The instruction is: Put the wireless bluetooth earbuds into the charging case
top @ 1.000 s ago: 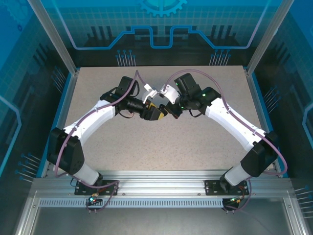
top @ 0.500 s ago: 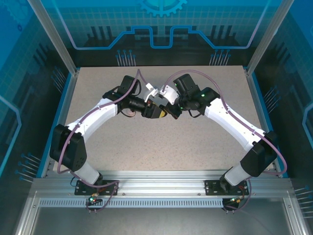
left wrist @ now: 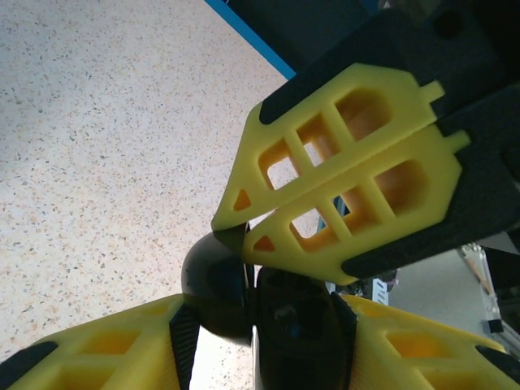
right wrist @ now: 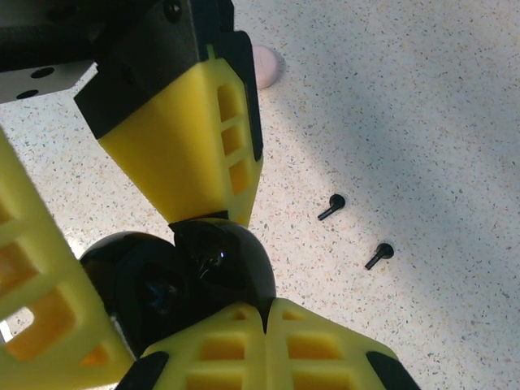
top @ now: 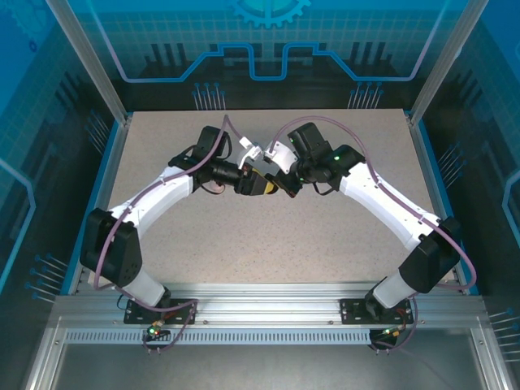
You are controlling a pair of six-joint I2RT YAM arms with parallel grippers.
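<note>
Left gripper: part-closed, clamping glossy black round plastic charging case, bottom centre of left wrist view. Right gripper: fully closed, nothing visibly held, tips at case seam. Probably working the lid. Two tiny black stemmed earbuds loose on speckled tabletop, centre-right of right wrist view. None inserted yet.

Bare tabletop around two black earbuds — nearby knot of left hand, right hand, black case.
</note>
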